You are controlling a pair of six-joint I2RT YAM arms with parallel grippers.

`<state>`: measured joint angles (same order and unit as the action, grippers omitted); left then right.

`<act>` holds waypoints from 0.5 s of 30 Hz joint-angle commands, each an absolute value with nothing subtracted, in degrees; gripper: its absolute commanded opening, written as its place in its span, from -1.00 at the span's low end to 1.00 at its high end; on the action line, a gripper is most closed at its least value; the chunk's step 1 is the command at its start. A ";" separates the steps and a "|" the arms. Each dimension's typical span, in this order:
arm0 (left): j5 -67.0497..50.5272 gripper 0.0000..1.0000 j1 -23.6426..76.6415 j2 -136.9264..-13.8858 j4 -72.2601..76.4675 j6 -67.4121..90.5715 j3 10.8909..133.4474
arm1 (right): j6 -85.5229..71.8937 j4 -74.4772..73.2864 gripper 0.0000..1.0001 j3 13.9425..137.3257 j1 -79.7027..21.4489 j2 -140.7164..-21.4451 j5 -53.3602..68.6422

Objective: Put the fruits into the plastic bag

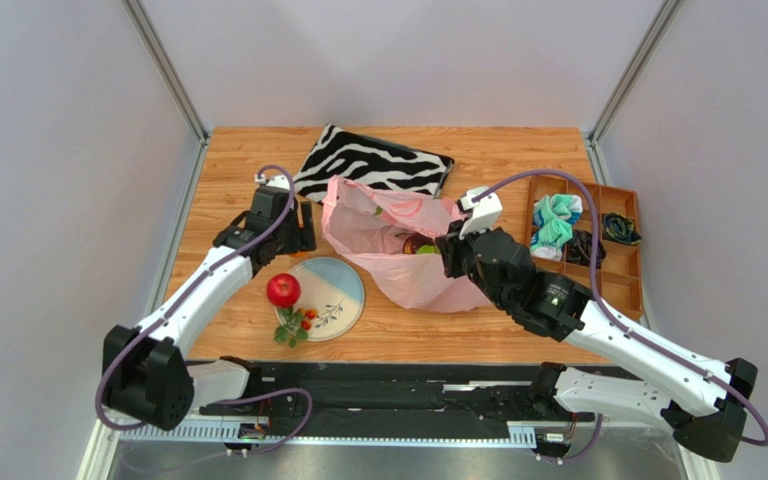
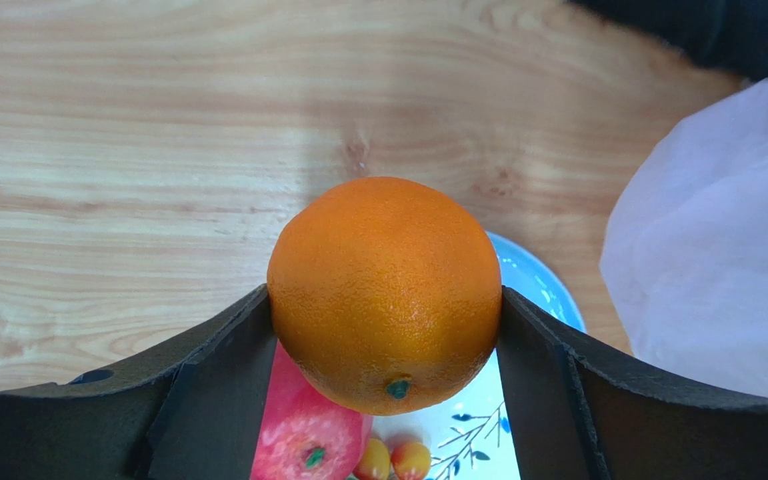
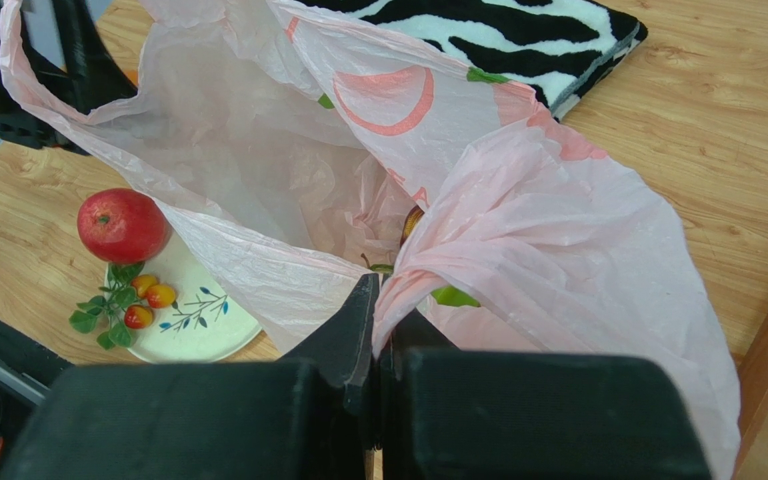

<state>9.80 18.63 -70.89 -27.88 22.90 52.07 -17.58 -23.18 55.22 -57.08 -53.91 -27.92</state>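
My left gripper (image 2: 386, 300) is shut on an orange (image 2: 386, 270), held above the table just left of the plastic bag (image 2: 719, 250). From above, this gripper (image 1: 298, 228) hides most of the orange. My right gripper (image 3: 378, 300) is shut on a bunched edge of the pink plastic bag (image 3: 558, 230), holding its mouth up and open toward the left. Inside the bag (image 1: 388, 215) lie a dark maroon fruit and a green one (image 1: 420, 244). A red apple (image 1: 283, 290) and a leafy berry sprig (image 1: 298, 325) rest on the plate (image 1: 343, 280).
A zebra-striped pouch (image 1: 373, 165) lies behind the bag. A wooden divided tray (image 1: 623, 285) holding socks sits at the right edge of the table. The blue-and-cream plate (image 3: 198, 330) is near the front, left of the bag.
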 commanded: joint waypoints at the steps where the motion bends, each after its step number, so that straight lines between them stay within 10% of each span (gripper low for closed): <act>1: 12.73 0.21 17.31 -62.51 -27.16 24.08 53.08 | -18.37 -20.57 -1.00 55.55 -57.13 -53.79 -28.12; 15: 13.18 0.17 25.65 -48.42 -27.78 14.51 68.80 | -18.28 -20.39 -1.00 55.55 -57.13 -53.26 -28.04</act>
